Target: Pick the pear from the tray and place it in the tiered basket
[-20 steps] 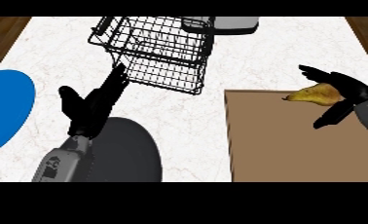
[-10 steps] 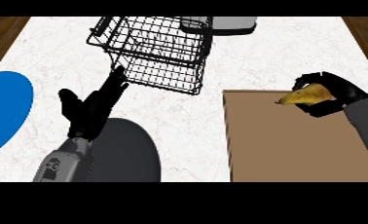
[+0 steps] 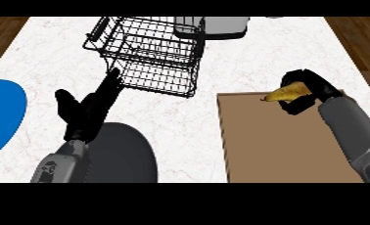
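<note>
Fingers of our right hand are curling round the pear; tiered basket is lying leftward, toward the surface's far edge.

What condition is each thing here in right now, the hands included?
pear: held by the right hand, over the tray's far edge
right hand: curled round the pear
left hand: open, fingers straight, by the basket
tiered basket: upright, nothing inside
tray: flat, bare
</note>
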Motion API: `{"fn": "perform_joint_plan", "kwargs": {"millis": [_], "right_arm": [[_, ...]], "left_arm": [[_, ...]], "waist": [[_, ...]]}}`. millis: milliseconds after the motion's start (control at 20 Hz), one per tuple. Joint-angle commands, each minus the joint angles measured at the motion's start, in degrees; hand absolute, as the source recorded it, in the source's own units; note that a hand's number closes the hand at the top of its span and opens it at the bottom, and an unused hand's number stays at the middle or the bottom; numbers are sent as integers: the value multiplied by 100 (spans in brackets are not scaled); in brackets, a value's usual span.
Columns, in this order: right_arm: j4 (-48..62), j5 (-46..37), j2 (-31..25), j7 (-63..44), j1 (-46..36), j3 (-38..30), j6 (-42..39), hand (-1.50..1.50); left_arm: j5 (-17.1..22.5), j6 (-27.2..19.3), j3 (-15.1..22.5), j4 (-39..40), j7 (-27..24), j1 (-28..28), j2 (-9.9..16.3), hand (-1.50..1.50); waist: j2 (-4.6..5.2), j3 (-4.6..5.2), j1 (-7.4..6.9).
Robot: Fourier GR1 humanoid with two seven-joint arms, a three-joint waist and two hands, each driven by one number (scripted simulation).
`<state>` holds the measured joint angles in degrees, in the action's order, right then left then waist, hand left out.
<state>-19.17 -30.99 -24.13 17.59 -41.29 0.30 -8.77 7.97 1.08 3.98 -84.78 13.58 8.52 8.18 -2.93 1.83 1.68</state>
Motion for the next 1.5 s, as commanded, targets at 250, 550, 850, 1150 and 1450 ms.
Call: {"fn": "perform_joint_plan", "kwargs": {"millis": [250,550,850,1150,1450], "right_arm": [[-401,-381,1075,-2252,-81,172,1958,150],[-1201,-375,1741,-3132,-528,93,2749,150],[-2072,-947,2286,-4194,-1368,525,3485,150],[-2796,-1556,2401,-5665,-2264,1094,3416,150],[-3473,-2063,2404,-7657,-3388,1546,2463,150]], "left_arm": [[-7,-71,-131,64,87,-179,97,0],[28,-77,-210,-20,98,-365,151,0],[44,-138,-262,5,120,-390,128,0],[53,-52,-208,19,144,-411,143,0],[84,-42,-173,-71,117,-264,71,0]], "waist": [[-156,-76,346],[-294,-89,506],[-360,-94,582],[-315,-122,503],[-148,-151,302]]}}
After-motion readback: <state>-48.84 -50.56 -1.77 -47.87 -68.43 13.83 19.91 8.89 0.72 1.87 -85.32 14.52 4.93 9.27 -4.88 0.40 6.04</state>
